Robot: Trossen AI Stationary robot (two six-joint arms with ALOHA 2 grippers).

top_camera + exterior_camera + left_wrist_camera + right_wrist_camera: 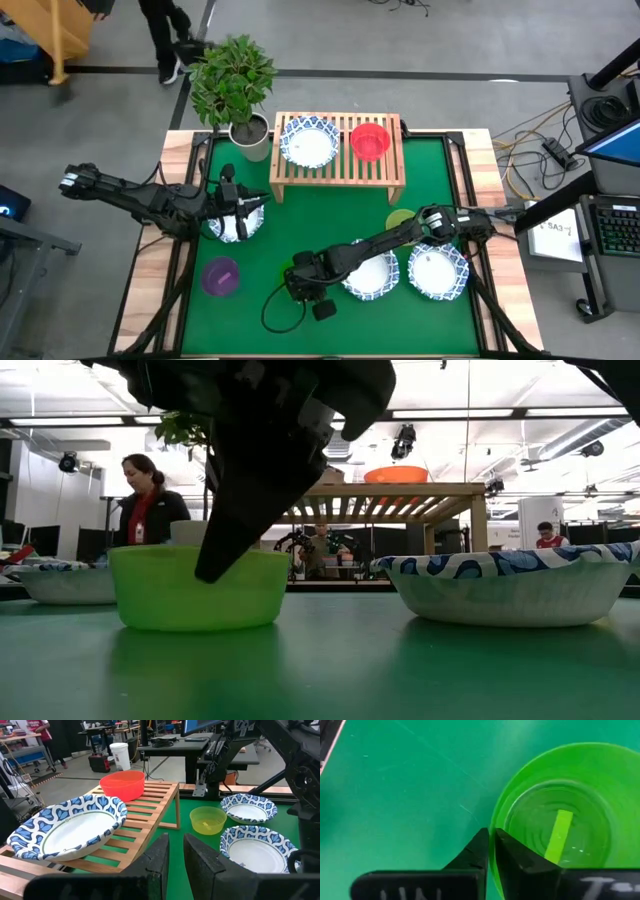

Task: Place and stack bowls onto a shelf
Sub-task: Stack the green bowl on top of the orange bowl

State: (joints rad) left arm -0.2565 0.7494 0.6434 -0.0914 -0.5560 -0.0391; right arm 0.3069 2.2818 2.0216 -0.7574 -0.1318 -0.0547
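While your right arm reaches toward the lower centre of the high view, its pincer (491,851) is clenched on the rim of the green bowl (560,825), one finger inside the wall and one outside. That bowl rests on the green tabletop (300,215), at the left of the low view, just left of the two wide white bowls with blue rims.

- Left pincer (240,205): sits over a blue-rimmed bowl (235,222) at centre left of the high view. In the left wrist view its fingers stand nearly together with a narrow gap, and nothing shows between them; they are well clear of the bowl beneath.
- Shelf (338,175): light-wood slatted rack at upper centre of the high view. It carries one blue-rimmed bowl (308,141) on its left part and the red bowl (370,140) to the right of that, the two apart.
- Yellow-green bowl (400,219): on the tabletop just below the shelf's right end.
- Two blue-rimmed bowls: one (372,276) partly under your right arm, the other (437,270) beside it at lower right.
- Purple bowl (220,276): lower left of the tabletop, well apart from the others.
- Potted plant (236,85): upper left corner of the tabletop, beside the shelf.
- A person (148,495) stands in the room at the left of the low view.
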